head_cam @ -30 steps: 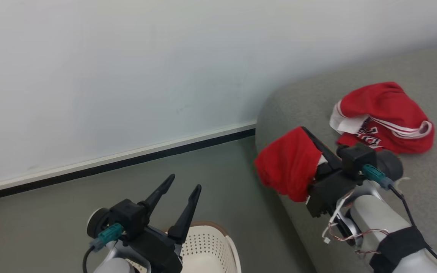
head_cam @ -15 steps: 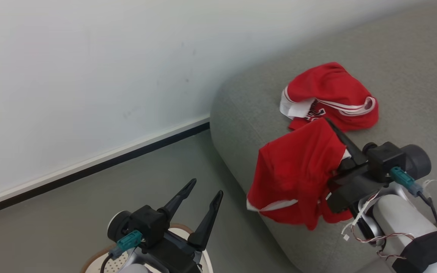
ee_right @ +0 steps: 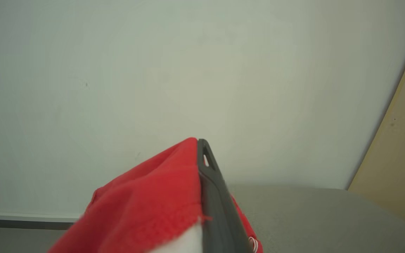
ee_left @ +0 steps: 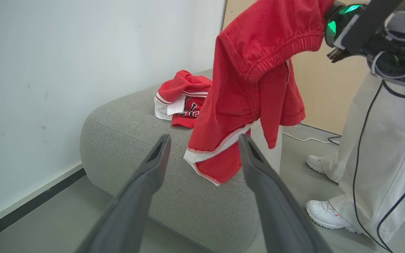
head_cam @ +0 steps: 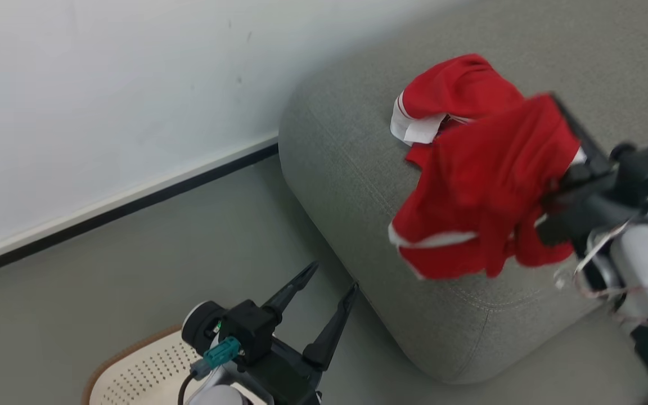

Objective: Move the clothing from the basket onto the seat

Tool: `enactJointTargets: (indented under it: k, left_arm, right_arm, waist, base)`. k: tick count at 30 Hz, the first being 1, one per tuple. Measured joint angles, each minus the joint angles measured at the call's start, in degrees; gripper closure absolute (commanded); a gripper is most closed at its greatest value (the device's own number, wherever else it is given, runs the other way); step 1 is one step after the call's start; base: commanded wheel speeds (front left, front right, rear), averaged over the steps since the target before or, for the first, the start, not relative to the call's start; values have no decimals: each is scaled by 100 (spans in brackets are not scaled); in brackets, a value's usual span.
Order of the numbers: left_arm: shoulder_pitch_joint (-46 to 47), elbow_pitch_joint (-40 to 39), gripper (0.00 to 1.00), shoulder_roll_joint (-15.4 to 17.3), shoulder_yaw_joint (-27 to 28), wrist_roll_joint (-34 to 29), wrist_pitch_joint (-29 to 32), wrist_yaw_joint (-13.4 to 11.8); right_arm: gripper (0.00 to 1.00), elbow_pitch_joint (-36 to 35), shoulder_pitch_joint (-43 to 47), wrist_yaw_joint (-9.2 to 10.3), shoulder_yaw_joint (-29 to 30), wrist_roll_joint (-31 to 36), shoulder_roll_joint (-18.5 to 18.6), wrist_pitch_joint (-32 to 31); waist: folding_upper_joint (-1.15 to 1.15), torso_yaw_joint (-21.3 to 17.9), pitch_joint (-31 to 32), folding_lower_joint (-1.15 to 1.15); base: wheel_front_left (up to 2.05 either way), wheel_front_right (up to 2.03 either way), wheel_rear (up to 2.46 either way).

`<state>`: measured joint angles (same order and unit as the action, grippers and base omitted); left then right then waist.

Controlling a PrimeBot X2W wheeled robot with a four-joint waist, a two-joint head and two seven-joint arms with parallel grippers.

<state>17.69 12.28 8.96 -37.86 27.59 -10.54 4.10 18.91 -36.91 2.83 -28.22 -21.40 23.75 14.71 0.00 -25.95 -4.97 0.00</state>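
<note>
Test room, bare wall point(head_cam: 104, 84), grey seat point(head_cam: 346, 169)

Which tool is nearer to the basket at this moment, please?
Left. The left tool hovers right by the basket, fingers open; the right tool is away over the seat, shut on the clothing.

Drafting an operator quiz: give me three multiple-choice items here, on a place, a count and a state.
1. Where does the crumpled garment lie? A on the seat; B in the left claw; C in the right claw.
2. How many red garments show? A one; B two; C three.
3. The left claw is: A open, empty; B shut on cloth; C shut, empty.
Key: 1 A, it rests on the cushion; 2 B, the crumpled one plus the hanging garment; 3 A, spread with nothing in it.
</note>
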Motion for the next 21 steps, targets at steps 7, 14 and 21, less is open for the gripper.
enactJointTargets:
  k: [7, 14, 21]
  left_arm:
    - [271, -224, 0, 10, -38, -98, 126, 1]
    - [636, -563, 0, 27, -134, -321, 244, 51]
    - [825, -808, 0, 123, -145, -410, 347, 51]
  right_arm:
    - [100, 480, -1473, -186, 250, 42, 103, -57]
    - [100, 1344, -2811, -282, 631, 27, 402, -249]
    - [100, 2019, -3705, -215, 962, 37, 771, -364]
  waist:
    - [0, 107, -423, 0]
    - [0, 349, -902, 1]
    - [1, 650, -1311, 1]
  base:
    - [0, 0, 0]
    - [0, 0, 0]
    - [0, 0, 0]
